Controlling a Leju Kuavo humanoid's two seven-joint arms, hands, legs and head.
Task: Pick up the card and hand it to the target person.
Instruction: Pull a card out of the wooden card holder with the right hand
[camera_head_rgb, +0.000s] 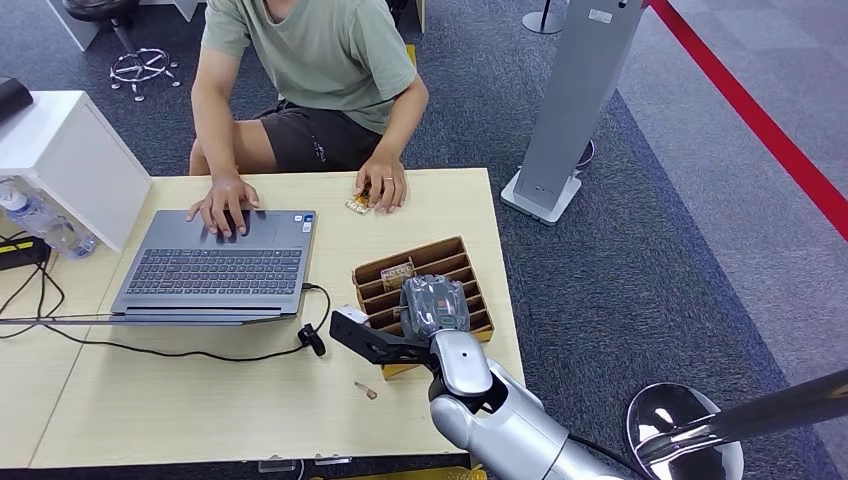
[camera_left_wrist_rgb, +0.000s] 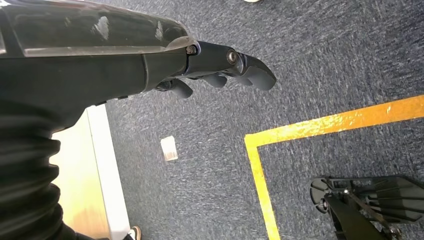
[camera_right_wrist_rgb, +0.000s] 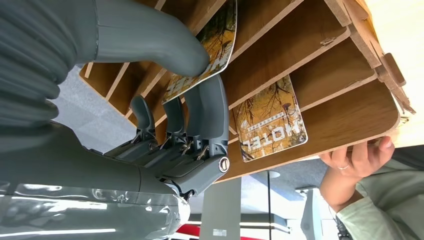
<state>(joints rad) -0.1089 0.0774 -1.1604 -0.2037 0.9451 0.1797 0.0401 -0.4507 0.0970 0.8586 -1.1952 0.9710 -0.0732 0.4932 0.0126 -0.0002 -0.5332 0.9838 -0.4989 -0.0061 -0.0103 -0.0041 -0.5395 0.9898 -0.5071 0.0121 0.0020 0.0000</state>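
Observation:
My right hand (camera_head_rgb: 435, 305) hovers over the brown wooden slotted card rack (camera_head_rgb: 372, 274) on the table. In the right wrist view its thumb (camera_right_wrist_rgb: 150, 40) and fingers (camera_right_wrist_rgb: 210, 110) pinch a yellow-patterned hotel card (camera_right_wrist_rgb: 217, 47) that stands in a slot. A second, matching card (camera_right_wrist_rgb: 270, 120) leans in a slot farther along and also appears in the head view (camera_head_rgb: 397, 272). The person (camera_head_rgb: 300, 60) sits across the table, one hand on a third card (camera_head_rgb: 358, 203). My left hand (camera_left_wrist_rgb: 220, 67) hangs over the carpet, fingers loose, holding nothing.
An open laptop (camera_head_rgb: 215, 265) lies left of the rack, the person's other hand (camera_head_rgb: 225, 205) on it, with a black cable (camera_head_rgb: 150, 348) trailing across the table. A white box (camera_head_rgb: 60, 150) and bottles (camera_head_rgb: 40, 220) stand at the left. A grey stand (camera_head_rgb: 570, 110) rises right of the table.

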